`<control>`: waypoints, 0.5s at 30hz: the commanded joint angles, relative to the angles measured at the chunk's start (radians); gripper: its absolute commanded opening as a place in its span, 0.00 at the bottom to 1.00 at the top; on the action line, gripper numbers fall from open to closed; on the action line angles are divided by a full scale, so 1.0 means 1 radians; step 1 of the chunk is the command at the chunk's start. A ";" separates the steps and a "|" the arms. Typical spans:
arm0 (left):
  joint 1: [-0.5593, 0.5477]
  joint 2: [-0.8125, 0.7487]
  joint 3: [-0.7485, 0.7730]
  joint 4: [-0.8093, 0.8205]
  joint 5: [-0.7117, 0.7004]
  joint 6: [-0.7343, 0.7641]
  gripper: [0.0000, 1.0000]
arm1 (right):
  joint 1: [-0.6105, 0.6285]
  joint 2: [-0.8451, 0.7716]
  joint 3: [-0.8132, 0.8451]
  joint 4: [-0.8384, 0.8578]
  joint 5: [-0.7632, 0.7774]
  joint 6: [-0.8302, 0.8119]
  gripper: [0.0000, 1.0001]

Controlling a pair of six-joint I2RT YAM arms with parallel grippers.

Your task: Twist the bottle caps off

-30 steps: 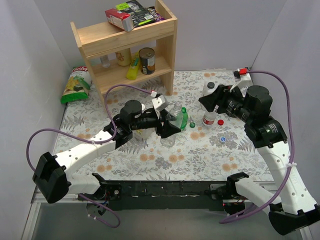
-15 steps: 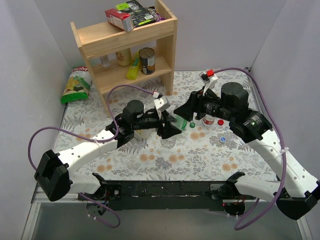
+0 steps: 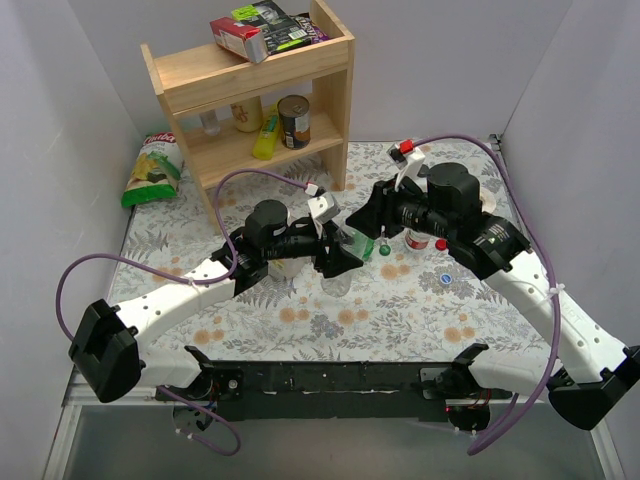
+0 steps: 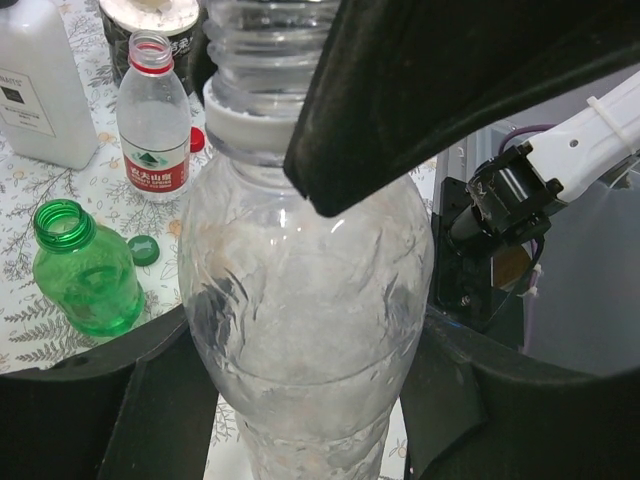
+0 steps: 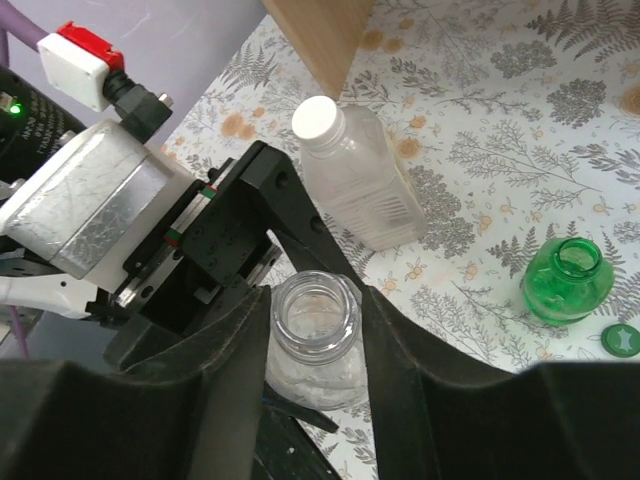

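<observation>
Right gripper point(image 5: 315, 297) has swung left from the red-labelled bottle point(image 4: 155, 120); its fingers flank the open neck of the big bottle point(image 4: 300, 300), whether pinching I cannot tell; left gripper point(image 3: 338, 258) clamps that bottle's body; white cap point(image 5: 318, 117) sits on the slim bottle point(image 5: 365, 195); green cap point(image 5: 620, 340), red cap point(image 3: 441, 244) and blue cap point(image 3: 445, 278) lie loose on the table point(image 3: 300, 315)

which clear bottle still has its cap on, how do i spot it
Find the wooden shelf at the back. Before its right leg is a slim clear bottle, next to the large clear bottle. It alone wears a white cap; the green bottle and large one stand open.
</observation>
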 commanded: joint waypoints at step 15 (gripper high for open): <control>-0.004 -0.057 -0.008 0.060 -0.129 -0.053 0.98 | 0.010 -0.122 0.076 -0.184 0.391 -0.099 0.01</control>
